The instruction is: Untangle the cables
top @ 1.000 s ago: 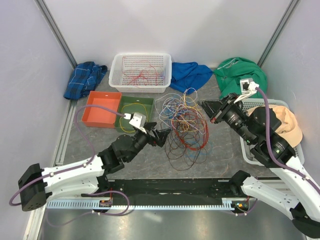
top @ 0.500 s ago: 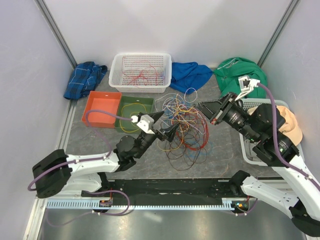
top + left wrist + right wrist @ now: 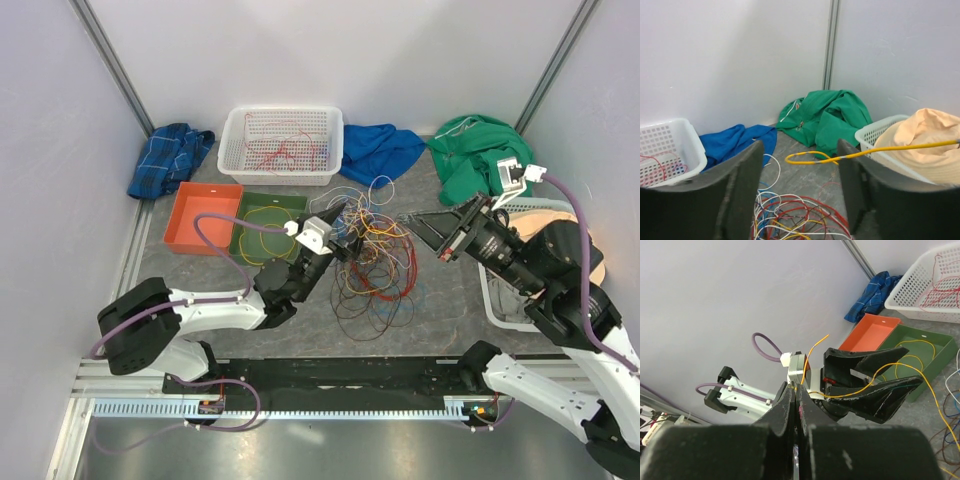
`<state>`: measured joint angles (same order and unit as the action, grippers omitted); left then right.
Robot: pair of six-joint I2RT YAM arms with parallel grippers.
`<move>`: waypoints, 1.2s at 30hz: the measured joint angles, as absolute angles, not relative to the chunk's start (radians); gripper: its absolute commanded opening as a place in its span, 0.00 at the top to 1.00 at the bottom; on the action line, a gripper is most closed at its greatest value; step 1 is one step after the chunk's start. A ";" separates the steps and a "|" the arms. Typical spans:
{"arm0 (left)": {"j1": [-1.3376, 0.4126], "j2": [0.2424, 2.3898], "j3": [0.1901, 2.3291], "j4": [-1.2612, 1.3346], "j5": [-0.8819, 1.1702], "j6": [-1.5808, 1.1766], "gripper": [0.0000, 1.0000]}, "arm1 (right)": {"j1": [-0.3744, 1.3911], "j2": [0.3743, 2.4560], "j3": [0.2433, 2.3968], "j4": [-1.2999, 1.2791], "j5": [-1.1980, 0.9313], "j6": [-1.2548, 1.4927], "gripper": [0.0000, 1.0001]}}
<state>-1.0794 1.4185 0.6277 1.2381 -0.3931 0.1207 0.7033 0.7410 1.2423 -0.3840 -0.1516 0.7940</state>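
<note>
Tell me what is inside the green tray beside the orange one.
A loose coil of yellow cable lies in the green tray, with bare green floor showing around it. The tray's near right corner is covered by the left arm, so anything there cannot be seen.

Cables (image 3: 372, 262) were mixed red, orange, yellow, white and blue; one yellow cable (image 3: 880, 150) was plain. Orange tray (image 3: 180, 222), green tray (image 3: 247, 205). Basket (image 3: 231, 140) was white with a grid of holes. Plaid cloth (image 3: 168, 158) was blue-navy; blue cloth (image 3: 378, 150) and green cloth (image 3: 470, 145) solid; peach cloth (image 3: 925, 135) plain. Table (image 3: 440, 310) was mottled grey.
</note>
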 measured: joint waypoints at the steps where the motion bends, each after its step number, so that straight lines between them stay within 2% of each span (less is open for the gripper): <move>1: -1.079 1.420 0.632 1.242 -0.392 0.120 0.27 | 0.703 0.735 1.242 -0.384 -0.153 0.796 1.00; 4: -1.078 1.422 0.633 1.261 -0.390 0.117 0.28 | 0.703 0.721 1.242 -0.386 -0.154 0.800 1.00; 7: -1.071 1.423 0.633 1.274 -0.390 0.112 0.41 | 0.703 0.714 1.242 -0.391 -0.154 0.801 1.00; 8: -1.068 1.423 0.633 1.276 -0.390 0.110 0.51 | 0.703 0.712 1.242 -0.393 -0.154 0.802 1.00; 10: -1.067 1.423 0.633 1.282 -0.390 0.109 0.61 | 0.703 0.710 1.240 -0.395 -0.156 0.808 1.00; 12: -1.066 1.423 0.633 1.285 -0.387 0.108 0.81 | 0.703 0.704 1.232 -0.400 -0.157 0.810 1.00; 13: -1.066 1.423 0.633 1.287 -0.383 0.109 0.95 | 0.703 0.699 1.226 -0.401 -0.157 0.812 1.00; 14: -1.066 1.423 0.634 1.288 -0.380 0.110 0.98 | 0.703 0.695 1.221 -0.403 -0.157 0.813 1.00; 15: -1.066 1.423 0.635 1.287 -0.374 0.112 0.98 | 0.703 0.689 1.214 -0.405 -0.156 0.815 0.99; 16: -1.066 1.422 0.637 1.285 -0.368 0.114 0.98 | 0.703 0.684 1.208 -0.406 -0.156 0.815 0.75; 18: -1.066 1.415 0.639 1.272 -0.364 0.115 0.98 | 0.703 0.673 1.193 -0.408 -0.150 0.818 0.41; 19: -1.066 1.407 0.639 1.261 -0.365 0.115 0.98 | 0.703 0.667 1.185 -0.411 -0.141 0.811 0.19; 21: -1.062 1.363 0.643 1.184 -0.377 0.113 0.98 | 0.703 0.656 1.175 -0.426 -0.116 0.806 0.02; 25: -1.009 1.242 0.726 0.911 -0.402 0.053 0.98 | 0.703 0.627 1.156 -0.458 -0.024 0.768 0.02; 28: -0.886 1.173 0.869 0.630 -0.411 -0.056 0.98 | 0.703 0.601 1.126 -0.472 0.049 0.746 0.02; 32: -0.698 1.142 1.060 0.302 -0.421 -0.199 0.98 | 0.703 0.588 1.074 -0.484 0.115 0.722 0.02; 36: -0.609 1.160 1.194 0.084 -0.440 -0.263 0.98 | 0.703 0.589 1.032 -0.492 0.152 0.703 0.02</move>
<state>-0.6094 1.1599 1.1938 0.0841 -0.4397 -0.2626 0.7033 0.5888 1.0325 -0.4919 0.1520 0.7029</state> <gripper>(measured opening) 0.033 0.979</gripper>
